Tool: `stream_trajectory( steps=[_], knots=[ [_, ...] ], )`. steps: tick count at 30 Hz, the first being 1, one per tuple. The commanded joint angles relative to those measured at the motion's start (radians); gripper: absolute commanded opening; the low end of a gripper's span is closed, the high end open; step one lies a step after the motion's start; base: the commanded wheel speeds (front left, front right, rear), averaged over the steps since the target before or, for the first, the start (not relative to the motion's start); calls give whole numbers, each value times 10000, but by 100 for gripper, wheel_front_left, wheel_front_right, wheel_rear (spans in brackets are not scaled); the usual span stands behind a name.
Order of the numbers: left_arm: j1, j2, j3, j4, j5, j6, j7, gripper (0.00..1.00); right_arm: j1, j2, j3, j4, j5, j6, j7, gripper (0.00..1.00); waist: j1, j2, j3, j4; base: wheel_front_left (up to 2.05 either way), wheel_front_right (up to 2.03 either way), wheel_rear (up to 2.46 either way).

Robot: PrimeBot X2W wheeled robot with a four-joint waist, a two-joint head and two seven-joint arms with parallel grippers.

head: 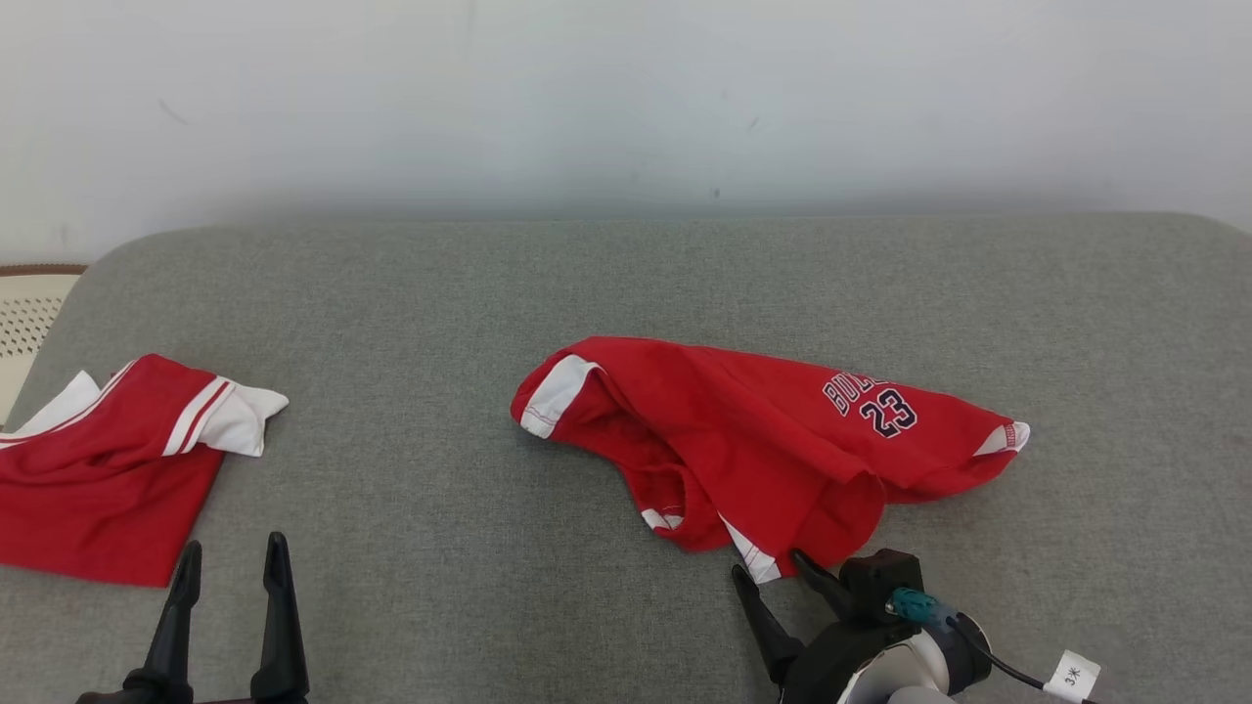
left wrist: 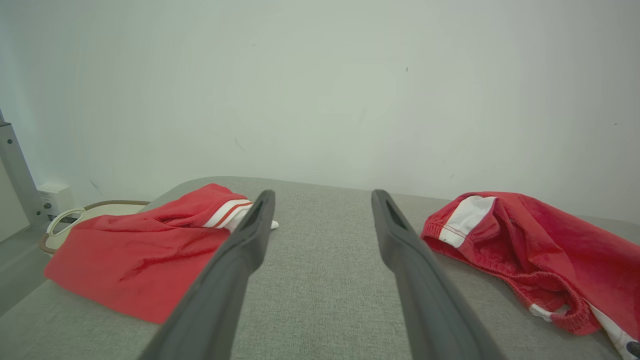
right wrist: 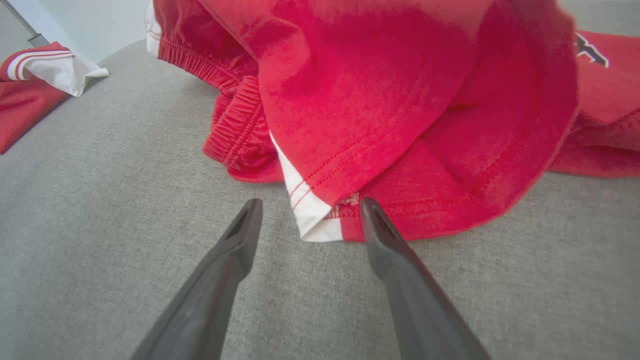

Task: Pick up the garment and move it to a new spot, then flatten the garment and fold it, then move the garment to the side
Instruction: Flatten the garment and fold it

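Note:
The garment (head: 743,430) is a crumpled pair of red shorts with white trim and "23" printed on it, lying mid-table. It also lies at the right of the left wrist view (left wrist: 550,240) and across the top of the right wrist view (right wrist: 375,100). My right gripper (head: 768,567) is open at the garment's near edge. Its fingertips straddle the white-trimmed hem corner (right wrist: 315,220), and whether they touch the cloth I cannot tell (right wrist: 310,205). My left gripper (head: 233,543) is open and empty over bare table at the lower left (left wrist: 324,195).
A second red garment with white stripes (head: 88,489) lies rumpled at the table's left edge (left wrist: 140,250), just left of my left gripper. The grey fabric table (head: 440,323) runs back to a white wall. A pale woven basket (head: 24,303) sits beyond the left edge.

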Motion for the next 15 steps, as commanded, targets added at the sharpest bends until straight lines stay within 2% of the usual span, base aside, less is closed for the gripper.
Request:
stream_trajectory(
  steps=[1, 2, 4, 6, 7, 9, 15],
  knots=[
    [-71, -3, 8, 14, 37, 10, -24, 100, -135, 31, 52, 117, 34, 8, -85, 100, 0, 0, 61, 86, 0, 0, 0],
    [-95, -4, 4, 24, 33, 5, -25, 100, -194, 48, 68, 250, 61, 8, -114, 95, 0, 0, 76, 123, 0, 0, 0],
    [-138, -7, -12, 57, 35, -17, -25, 100, -320, 82, 109, 514, 109, 8, -189, 47, 0, 0, 102, 198, 0, 0, 0],
    [-150, -8, -10, 72, 35, -24, -25, 100, -452, 106, 187, 771, 192, 8, -228, 25, 0, 0, 130, 267, 0, 0, 0],
    [-157, -10, -18, 87, 33, -31, -25, 100, -517, 113, 224, 893, 210, 8, -260, 22, 0, 0, 146, 299, 0, 0, 0],
    [-183, -10, -28, 105, 15, -27, -25, 100, -656, 129, 327, 1081, 247, 8, -285, 0, 0, 0, 176, 346, 0, 0, 0],
    [-92, -11, 47, 137, -72, 91, -25, 100, -971, 46, 415, 834, 219, 6, -378, 0, 0, 0, 147, 280, 0, 0, 0]
  ],
)
